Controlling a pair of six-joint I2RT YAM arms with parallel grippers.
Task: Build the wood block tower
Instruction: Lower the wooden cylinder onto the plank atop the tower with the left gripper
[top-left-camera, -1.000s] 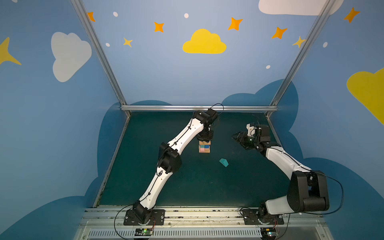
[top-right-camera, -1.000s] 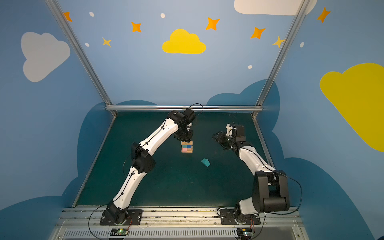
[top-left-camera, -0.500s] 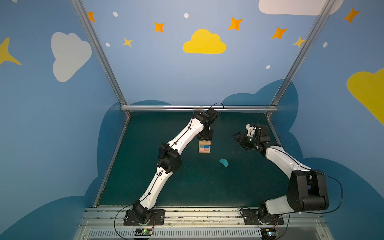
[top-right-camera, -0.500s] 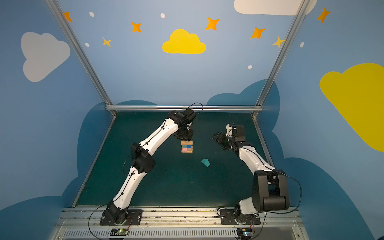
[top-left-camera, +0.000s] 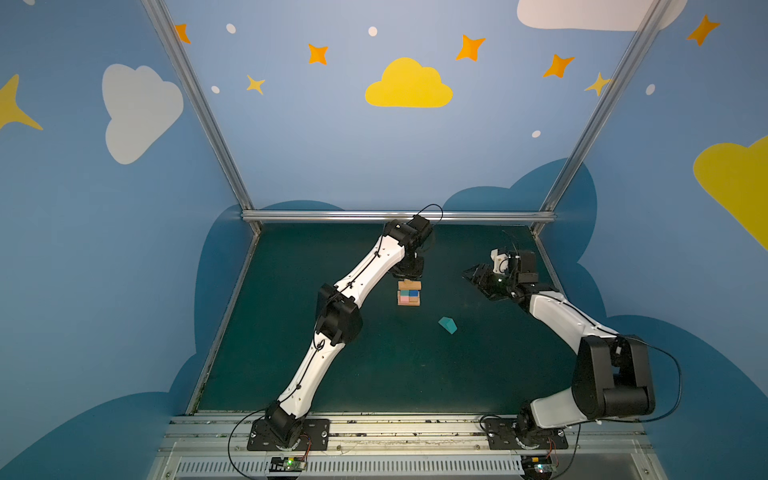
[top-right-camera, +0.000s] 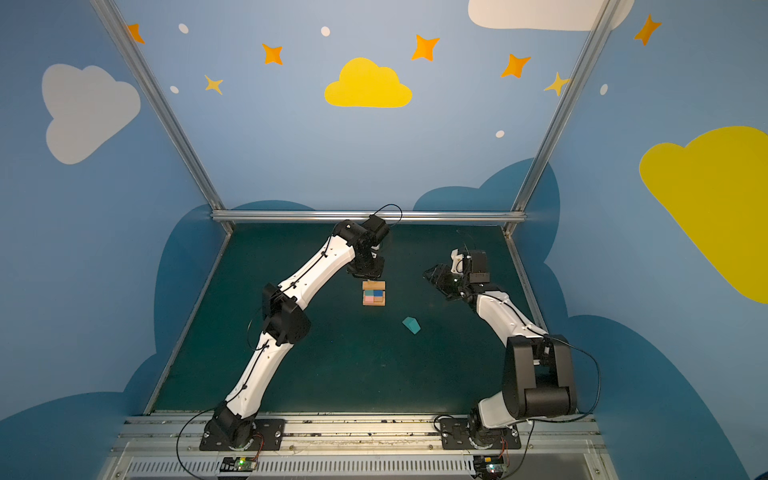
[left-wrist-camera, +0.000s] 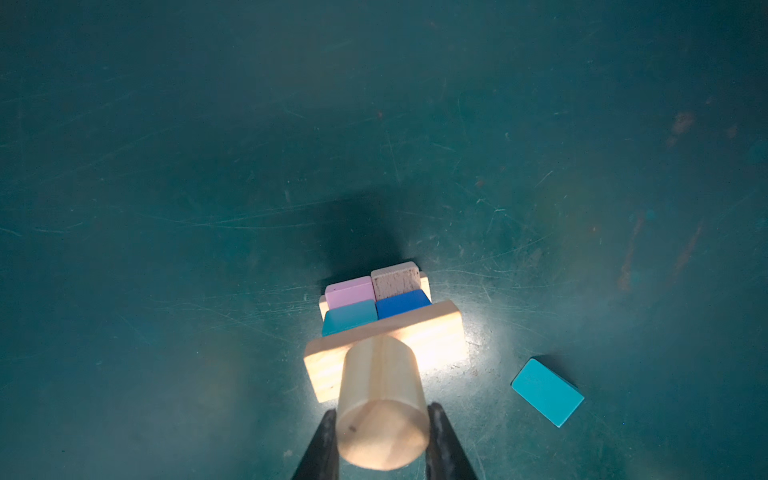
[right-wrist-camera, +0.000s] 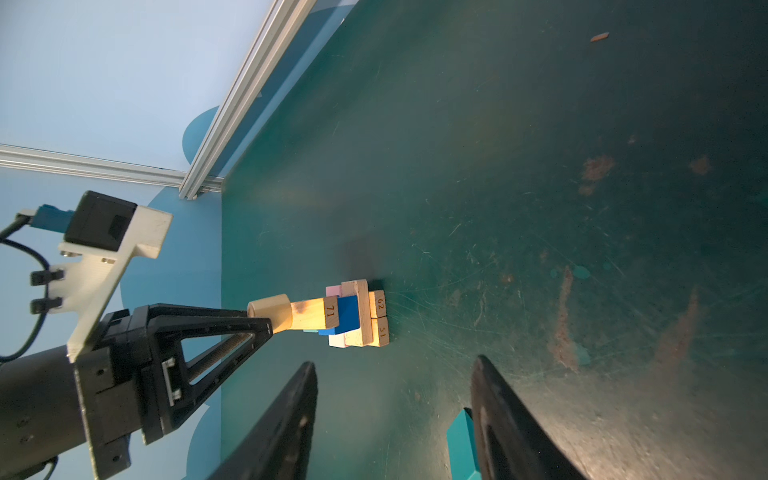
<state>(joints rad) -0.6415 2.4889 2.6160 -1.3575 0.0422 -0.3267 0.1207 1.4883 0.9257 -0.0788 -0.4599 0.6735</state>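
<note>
1. Dark green table: matte top, scratched all over, with rusty-brown smears in the right wrist view.
2. Wood block tower stands on it, back-middle. Two tan base bars lie side by side, touching the surface.
3. Teal house-shaped piece lies on the table near the tower, not touching it.

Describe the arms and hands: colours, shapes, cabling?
The left arm and right arm have white link shells and black joints; thin black cables run along them. The left hand and right hand are black, each with two tapering fingers. A white bracket carries the left wrist's black camera, blue plug attached.
</note>
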